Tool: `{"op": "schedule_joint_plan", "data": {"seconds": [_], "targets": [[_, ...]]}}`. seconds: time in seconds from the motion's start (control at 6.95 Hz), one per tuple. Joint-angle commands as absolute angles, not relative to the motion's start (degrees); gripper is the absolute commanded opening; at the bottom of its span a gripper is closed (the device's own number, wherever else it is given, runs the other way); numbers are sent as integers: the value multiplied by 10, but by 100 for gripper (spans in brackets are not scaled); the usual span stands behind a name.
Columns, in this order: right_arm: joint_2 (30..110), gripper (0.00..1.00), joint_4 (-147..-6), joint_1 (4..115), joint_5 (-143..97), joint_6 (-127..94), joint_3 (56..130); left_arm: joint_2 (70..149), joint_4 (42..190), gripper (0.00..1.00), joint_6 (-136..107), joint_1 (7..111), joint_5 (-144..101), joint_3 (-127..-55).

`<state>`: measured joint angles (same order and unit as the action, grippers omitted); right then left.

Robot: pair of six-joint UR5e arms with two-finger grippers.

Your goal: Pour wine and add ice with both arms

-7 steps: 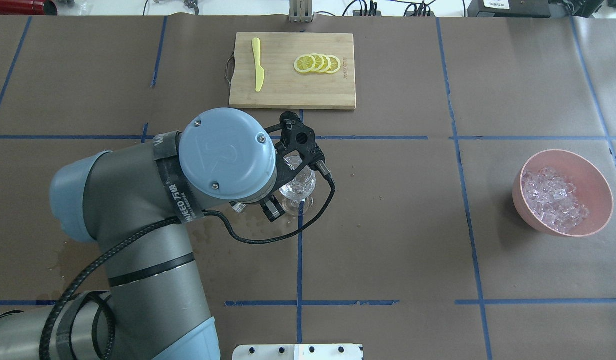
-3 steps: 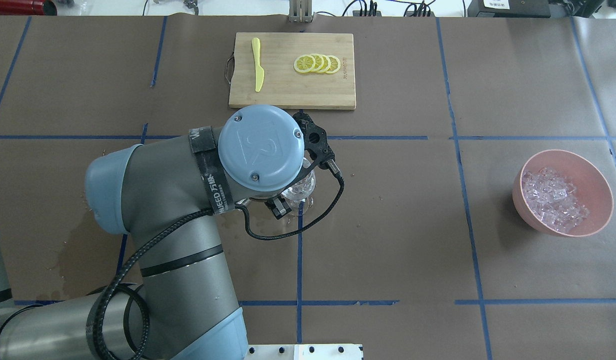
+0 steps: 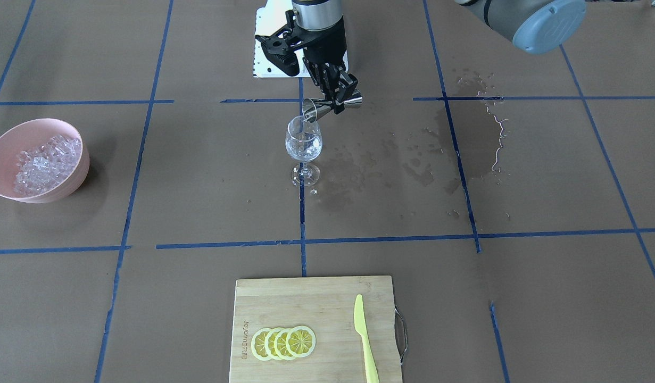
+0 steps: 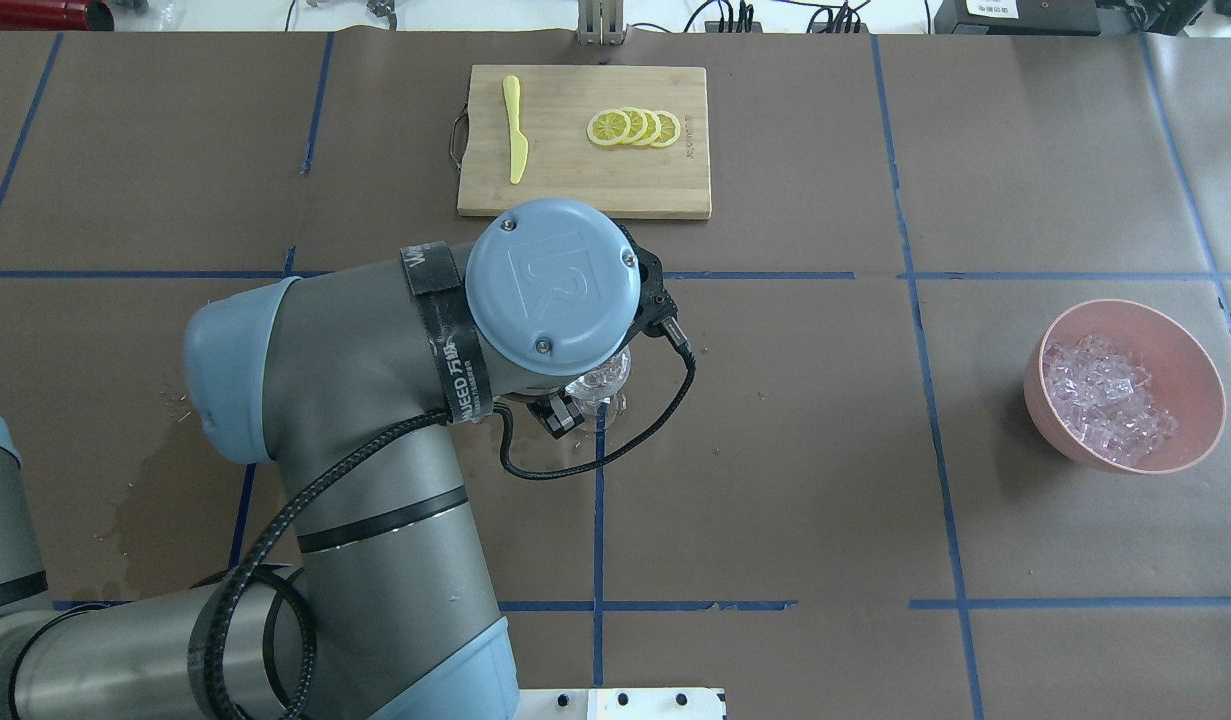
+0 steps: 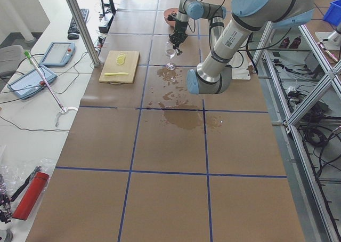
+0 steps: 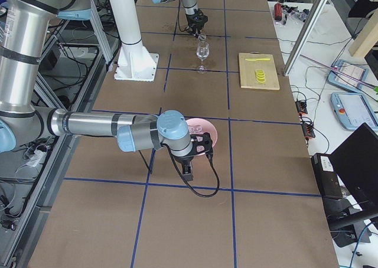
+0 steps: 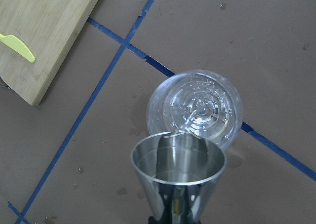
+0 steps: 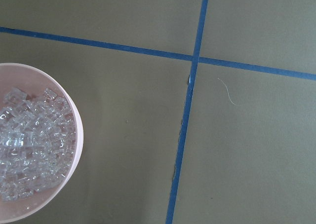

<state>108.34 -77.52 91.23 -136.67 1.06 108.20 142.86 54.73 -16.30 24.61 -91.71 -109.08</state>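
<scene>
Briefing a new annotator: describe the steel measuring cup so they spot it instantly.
Start at the wine glass standing mid-table on a blue tape line. Just above its rim, the left gripper holds the steel jigger tipped sideways, the only metal vessel.

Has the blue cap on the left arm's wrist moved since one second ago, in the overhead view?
Yes. The blue cap shifted right, closer to the cutting board's near edge.

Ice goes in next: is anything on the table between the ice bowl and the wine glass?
Nothing visible lies between the pink bowl of ice and the wine glass, only bare table. Over the glass's mouth, though, the left gripper holds a tilted steel jigger.
</scene>
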Motion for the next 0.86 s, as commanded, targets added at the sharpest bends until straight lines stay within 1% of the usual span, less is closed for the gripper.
{"op": "schedule_joint_plan", "data": {"seconds": [0.0,0.72], "targets": [[1084,100,-775,912,-1367,11,1082,1445,534,0,-155,246,-917,-1067],[1084,100,-775,912,-1367,10,1082,1491,463,0,-117,245,-889,-1033]]}}
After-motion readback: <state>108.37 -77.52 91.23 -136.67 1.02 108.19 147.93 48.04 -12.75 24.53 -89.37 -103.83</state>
